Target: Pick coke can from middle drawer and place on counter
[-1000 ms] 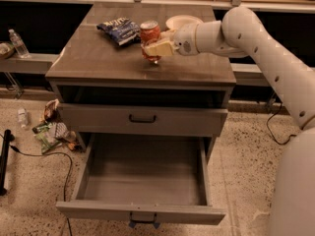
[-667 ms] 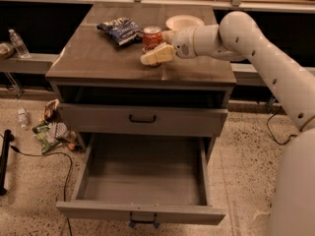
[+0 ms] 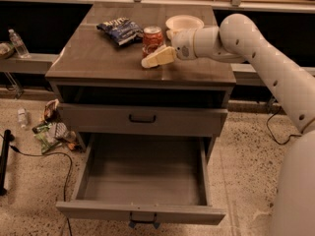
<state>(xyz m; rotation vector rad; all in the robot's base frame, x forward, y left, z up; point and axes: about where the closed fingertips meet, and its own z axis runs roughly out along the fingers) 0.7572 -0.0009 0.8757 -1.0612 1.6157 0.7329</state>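
Coke can (image 3: 152,37) on counter (image 3: 98,58) — gripper (image 3: 158,57) beside

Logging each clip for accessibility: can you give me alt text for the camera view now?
A small red soda can stands upright on the glossy grey-brown counter, the robot's cream hand close beside it. A dark blue chip bag and a white bowl share the counter; below, the wide grey middle drawer hangs open.

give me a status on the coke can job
Gripper beside coke can, low over counter. Can upright on counter; middle drawer open. Chip bag, white bowl nearby, nothing blocking.
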